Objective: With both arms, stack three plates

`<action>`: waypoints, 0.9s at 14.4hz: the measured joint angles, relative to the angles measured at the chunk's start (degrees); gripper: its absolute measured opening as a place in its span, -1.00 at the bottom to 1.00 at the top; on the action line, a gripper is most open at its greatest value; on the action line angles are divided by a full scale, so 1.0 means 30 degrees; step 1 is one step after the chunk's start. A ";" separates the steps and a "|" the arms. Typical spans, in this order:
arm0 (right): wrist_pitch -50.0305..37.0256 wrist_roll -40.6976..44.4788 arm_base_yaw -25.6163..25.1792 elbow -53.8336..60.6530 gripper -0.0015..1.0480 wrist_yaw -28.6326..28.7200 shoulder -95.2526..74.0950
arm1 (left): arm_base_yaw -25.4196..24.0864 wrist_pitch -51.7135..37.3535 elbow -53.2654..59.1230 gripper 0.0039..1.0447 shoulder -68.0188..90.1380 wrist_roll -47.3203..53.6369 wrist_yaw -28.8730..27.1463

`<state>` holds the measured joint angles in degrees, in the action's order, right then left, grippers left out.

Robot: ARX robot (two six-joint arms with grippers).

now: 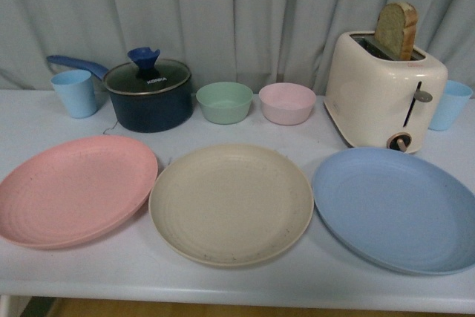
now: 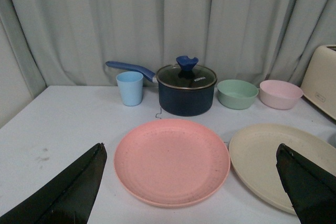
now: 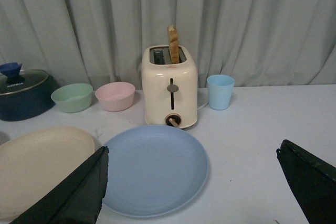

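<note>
Along the front of the worktop (image 1: 223,287) the pink plate (image 1: 74,189), beige plate (image 1: 230,202) and blue plate (image 1: 397,209) lie flat in a row, each just beside the next, none stacked, while the left gripper (image 2: 190,149) facing the pink one and the right gripper (image 3: 193,149) facing the blue one both have their fingers spread wide apart

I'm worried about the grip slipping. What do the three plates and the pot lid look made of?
Pink plate, beige plate, blue plate: likely matte plastic or fibre composite, judging by dull speckled surfaces with faint rings; ceramic not excluded. Pot lid: clear glass with a metal rim, blue knob probably plastic.
</note>
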<state>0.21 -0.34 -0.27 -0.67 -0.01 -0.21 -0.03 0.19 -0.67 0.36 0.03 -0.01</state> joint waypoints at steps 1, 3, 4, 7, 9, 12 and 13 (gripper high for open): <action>0.0000 0.0000 0.0000 0.0000 0.87 0.0000 0.0000 | 0.0000 0.0000 0.0000 0.88 0.0000 0.0000 0.0000; 0.0000 0.0000 0.0000 0.0000 0.87 0.0000 0.0000 | 0.0000 0.0000 0.0000 0.88 0.0000 0.0000 0.0000; 0.0000 0.0000 0.0000 0.0000 0.87 0.0000 0.0000 | 0.0000 0.0000 0.0000 0.88 0.0000 0.0000 0.0000; 0.0000 0.0000 0.0000 0.0000 0.87 0.0000 0.0000 | 0.0000 0.0000 0.0000 0.88 0.0000 0.0000 0.0000; 0.0000 0.0000 0.0000 0.0000 0.87 0.0000 0.0000 | 0.0000 0.0000 0.0000 0.88 0.0000 0.0000 0.0000; 0.0000 0.0000 0.0000 0.0000 0.87 0.0000 0.0000 | 0.0000 0.0000 0.0000 0.88 0.0000 0.0000 0.0000; 0.0000 0.0000 0.0000 0.0000 0.87 0.0000 0.0000 | 0.0000 0.0000 0.0000 0.88 0.0000 0.0000 0.0000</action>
<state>0.21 -0.34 -0.27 -0.67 -0.01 -0.21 -0.03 0.19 -0.67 0.36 0.03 -0.01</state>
